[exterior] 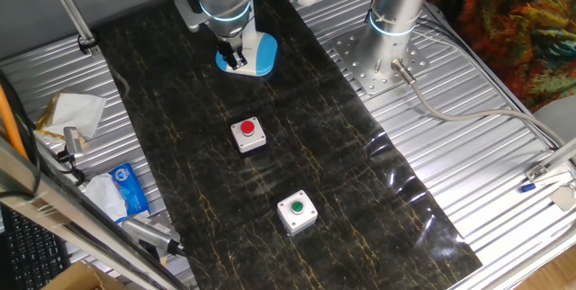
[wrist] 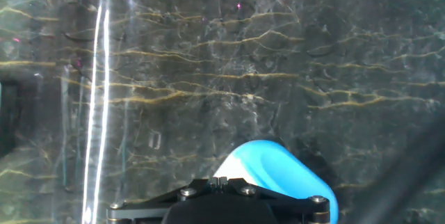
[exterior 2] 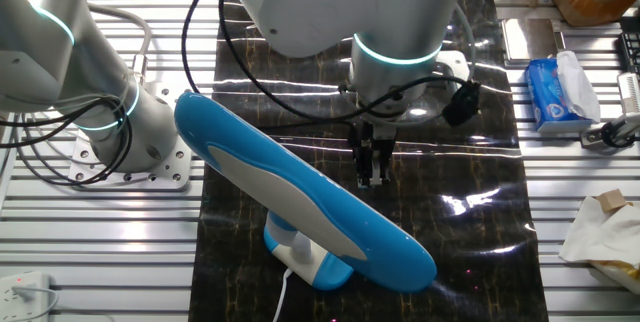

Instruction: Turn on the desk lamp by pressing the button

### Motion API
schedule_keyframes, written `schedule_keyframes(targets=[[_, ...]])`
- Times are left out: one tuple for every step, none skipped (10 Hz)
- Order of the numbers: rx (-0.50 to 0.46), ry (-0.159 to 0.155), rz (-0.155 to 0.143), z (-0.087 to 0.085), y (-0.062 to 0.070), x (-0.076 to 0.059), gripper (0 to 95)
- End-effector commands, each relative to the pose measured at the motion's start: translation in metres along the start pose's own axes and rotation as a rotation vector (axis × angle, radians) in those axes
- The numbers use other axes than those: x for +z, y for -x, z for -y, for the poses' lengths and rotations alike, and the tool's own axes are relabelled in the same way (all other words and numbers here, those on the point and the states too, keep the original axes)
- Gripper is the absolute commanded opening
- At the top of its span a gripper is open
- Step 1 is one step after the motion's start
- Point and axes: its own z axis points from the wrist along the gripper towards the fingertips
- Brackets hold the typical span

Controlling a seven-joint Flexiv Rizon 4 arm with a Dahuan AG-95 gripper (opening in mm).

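Observation:
The desk lamp has a light-blue base (exterior: 263, 54) with a white top plate, standing at the far end of the black marbled mat (exterior: 297, 146). From the other side its long blue-and-white head (exterior 2: 300, 202) leans across the foreground over the base (exterior 2: 305, 259). My gripper (exterior: 236, 58) hangs over the mat just beside the lamp base, its fingers (exterior 2: 372, 162) pointing down behind the lamp head. In the hand view the fingertips (wrist: 221, 179) touch each other, with a blue part of the lamp (wrist: 278, 175) beside them. I cannot make out the button; the gripper covers that part of the plate.
A grey box with a red dome (exterior: 248, 133) and another with a green dome (exterior: 296, 211) sit on the mat nearer the front. A second arm's base (exterior: 382, 56) stands to the right. Tissue pack (exterior: 128, 191) and crumpled paper (exterior: 74, 110) lie at the left.

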Motion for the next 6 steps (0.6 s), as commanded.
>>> schedule_keyframes(targets=[[-0.040, 0.005, 0.039, 0.0002, -0.0002, -0.0012, 0.0], [-0.055, 0.003, 0.048, 0.0002, -0.0002, -0.0012, 0.0], [-0.073, 0.008, 0.058, 0.0002, -0.0002, -0.0012, 0.0], [-0.076, 0.013, 0.055, 0.0002, -0.0002, -0.0012, 0.0], [-0.072, 0.013, 0.036, 0.0002, -0.0002, -0.0012, 0.0], [-0.053, 0.013, -0.005, 0.0002, -0.0002, -0.0012, 0.0]])
